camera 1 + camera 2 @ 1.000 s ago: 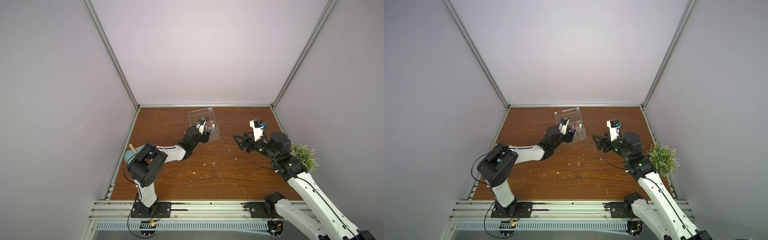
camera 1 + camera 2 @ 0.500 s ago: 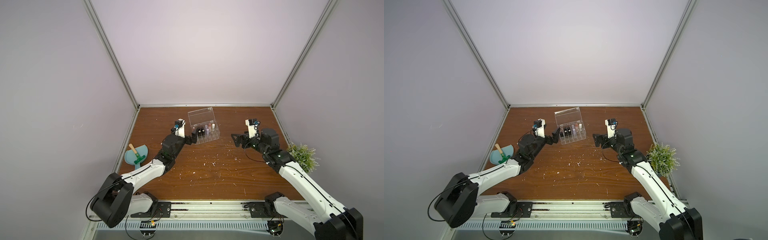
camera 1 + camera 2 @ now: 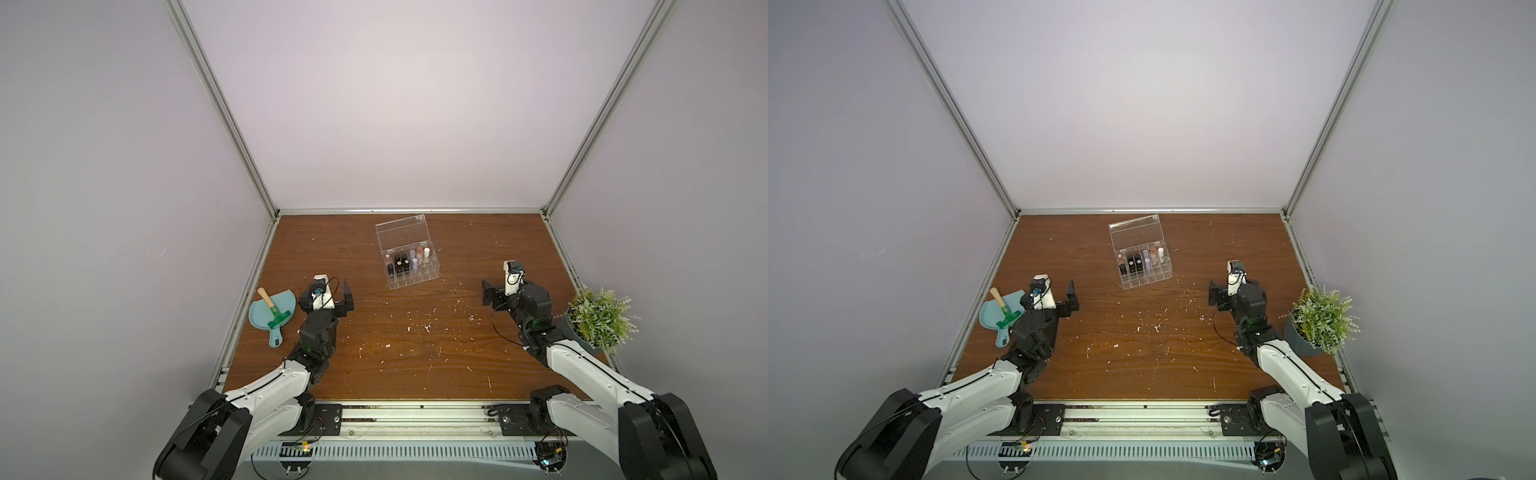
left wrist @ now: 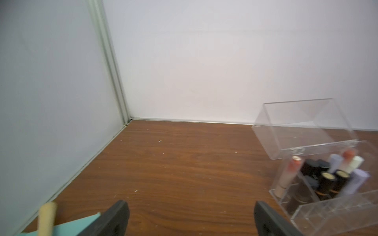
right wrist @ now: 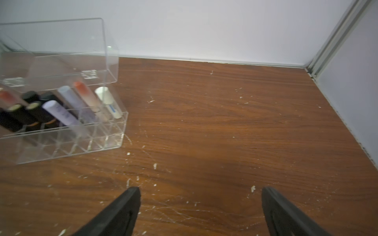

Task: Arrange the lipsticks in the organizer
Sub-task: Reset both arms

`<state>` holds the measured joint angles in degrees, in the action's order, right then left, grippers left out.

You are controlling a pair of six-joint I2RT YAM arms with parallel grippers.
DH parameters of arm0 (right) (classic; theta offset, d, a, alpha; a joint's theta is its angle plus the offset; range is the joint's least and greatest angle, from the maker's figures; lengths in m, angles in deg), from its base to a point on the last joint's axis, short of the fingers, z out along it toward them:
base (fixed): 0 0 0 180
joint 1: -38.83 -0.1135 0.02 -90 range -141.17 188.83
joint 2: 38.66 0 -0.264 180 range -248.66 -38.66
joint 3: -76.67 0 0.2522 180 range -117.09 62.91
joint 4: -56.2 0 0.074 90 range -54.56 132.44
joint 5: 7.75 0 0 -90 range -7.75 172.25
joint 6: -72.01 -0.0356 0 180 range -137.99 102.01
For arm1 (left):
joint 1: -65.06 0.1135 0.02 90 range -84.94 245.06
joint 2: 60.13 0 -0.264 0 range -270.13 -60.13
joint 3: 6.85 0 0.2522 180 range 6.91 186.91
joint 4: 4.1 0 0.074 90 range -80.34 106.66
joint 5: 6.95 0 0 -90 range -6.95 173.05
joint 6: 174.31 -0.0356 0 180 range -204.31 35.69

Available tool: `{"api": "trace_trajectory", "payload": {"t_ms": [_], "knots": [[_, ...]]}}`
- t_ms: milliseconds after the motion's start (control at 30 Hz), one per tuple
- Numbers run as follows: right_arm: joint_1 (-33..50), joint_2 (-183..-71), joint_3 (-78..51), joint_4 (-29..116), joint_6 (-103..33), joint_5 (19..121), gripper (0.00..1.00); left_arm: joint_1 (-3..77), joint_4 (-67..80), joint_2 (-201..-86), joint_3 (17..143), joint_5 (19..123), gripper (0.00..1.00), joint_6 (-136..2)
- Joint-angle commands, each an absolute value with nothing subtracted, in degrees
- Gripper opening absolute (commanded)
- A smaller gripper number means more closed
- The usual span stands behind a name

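Over toward the back wall, about midway across the table, sits the organizer with its lid tipped up and open. The lipsticks are parked in the back rows, roughly ten of them, standing caps-up with a bit of a lean, so the long axis of each is close to vertical. The front row of slots looks empty.

Both arms are off to the sides and well apart from the box. The left gripper has its jaws spread wide with nothing between them, near the teal dustpan. The right gripper is the same: wide apart, nothing in it, over by the plant.

I can't spot a single loose tube on the wood in both top views (just white crumbs everywhere), so my guess is the sorting is basically done.

If either arm goes back in, the box lies ahead of and inward from both sets of jaws. Honestly I can't call which arm is nearer; it looks about even. Since the tubes stand upright, any re-grab would have to come from above, pinching across a cap, and the neighbours are packed tight, so bumping one seems like the main risk.
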<state>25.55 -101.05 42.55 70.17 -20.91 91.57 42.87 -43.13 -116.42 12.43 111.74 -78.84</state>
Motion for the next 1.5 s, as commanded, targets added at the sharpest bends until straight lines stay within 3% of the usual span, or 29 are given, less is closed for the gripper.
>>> {"api": "trace_trajectory", "payload": {"t_ms": [0, 100, 167, 333, 467, 567, 700, 833, 967, 1233, 1467], "knots": [[27.38, -106.19, 43.15, 81.83, -17.91, 95.6, 0.99, 48.5, -48.85, -114.24, 11.07, 108.99, 0.99, -82.32], [28.9, -111.53, 45.24, 87.98, -16.05, 96.97, 0.99, 53.67, -52.21, -119.05, 9.03, 106.75, 0.99, -83.41], [29.57, -114.84, 46.89, 93.54, -15.08, 98.38, 1.0, 57.36, -62.45, -125.32, 6.42, 103.03, 0.99, -81.67], [30.41, -115.48, 47.3, 97.24, -12.38, 97.62, 1.0, 58.17, -72.64, -134.71, 7.57, 101.21, 0.99, -85.03], [31.23, -117.25, 46.73, 99.63, -11.68, 95.81, 1.0, 62.42, -86.09, -151.85, 10.49, 91.14, 0.99, -84.44], [31.53, -117.61, 46.35, 99.05, -10.73, 92.52, 1.0, 62.61, -72.29, -146.11, 12.77, 91.08, 0.99, -83.6], [31.56, -116.19, 50.43, 106.49, -12.89, 90.43, 1.0, 62.6, -78.59, -148.96, 11.83, 90.24, 0.99, -84.46], [32.58, -126.36, 53.12, 122.32, -13.88, 89.72, 0.99, 62.6, -78.14, -148.93, 12.02, 89.53, 0.99, -84.71], [33.55, -125.43, 50.39, 115.15, -14.92, 89.07, 1.0, 62.6, -78.16, -148.84, 12.07, 89.38, 0.99, -84.74], [33.73, -125.78, 50.47, 115.82, -15.65, 90.91, 1.0, 62.6, -67.95, -149.25, 17.9, 94.82, 0.99, -82.66], [33.8, -126.15, 49.71, 114.8, -16.32, 91.74, 1.0, 62.6, -68.03, -149.17, 17.8, 94.83, 0.99, -82.71]]}}
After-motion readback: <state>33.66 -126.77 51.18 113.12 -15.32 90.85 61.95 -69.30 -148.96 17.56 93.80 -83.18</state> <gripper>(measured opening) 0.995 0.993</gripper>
